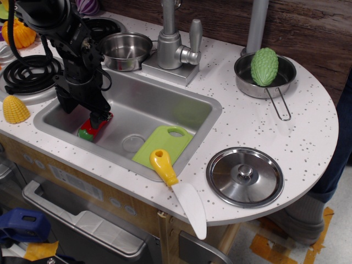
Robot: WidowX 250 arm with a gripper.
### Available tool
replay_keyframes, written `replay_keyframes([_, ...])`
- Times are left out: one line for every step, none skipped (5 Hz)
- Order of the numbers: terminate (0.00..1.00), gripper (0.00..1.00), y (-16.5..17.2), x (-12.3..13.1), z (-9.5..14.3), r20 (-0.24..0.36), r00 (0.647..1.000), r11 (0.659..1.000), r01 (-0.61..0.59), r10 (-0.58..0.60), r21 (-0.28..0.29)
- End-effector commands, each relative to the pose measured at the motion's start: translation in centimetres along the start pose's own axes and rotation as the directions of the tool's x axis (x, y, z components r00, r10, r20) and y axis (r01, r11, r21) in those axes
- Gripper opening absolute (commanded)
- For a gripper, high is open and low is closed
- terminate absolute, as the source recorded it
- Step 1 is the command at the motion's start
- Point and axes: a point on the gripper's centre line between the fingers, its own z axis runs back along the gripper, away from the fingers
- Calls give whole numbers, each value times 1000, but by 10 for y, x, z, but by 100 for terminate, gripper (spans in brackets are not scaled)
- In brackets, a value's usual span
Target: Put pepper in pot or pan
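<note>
The small red pepper with a green end lies tilted in the left part of the steel sink. My black gripper reaches down into the sink and its fingers close on the pepper's red upper part; the fingers hide part of it. The deep shiny steel pot stands empty on the counter behind the sink, left of the faucet, up and to the right of the gripper.
A green cutting board lies in the sink. A yellow-handled knife rests on the front rim. Faucet, lid, handled pan holding a green vegetable, yellow corn, orange vegetable, stove coil.
</note>
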Motion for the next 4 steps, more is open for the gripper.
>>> replay_keyframes([0, 100, 0, 0, 0, 0, 1000, 1000, 0, 0, 0])
replay_keyframes([0, 100, 2, 4, -9, 6, 1000, 999, 0, 0, -36])
replay_keyframes([0, 100, 5, 5, -19, 8, 1000, 998, -6, 6, -63])
replay_keyframes([0, 100, 6, 6, -29, 14, 1000, 994, -21, 23, -108])
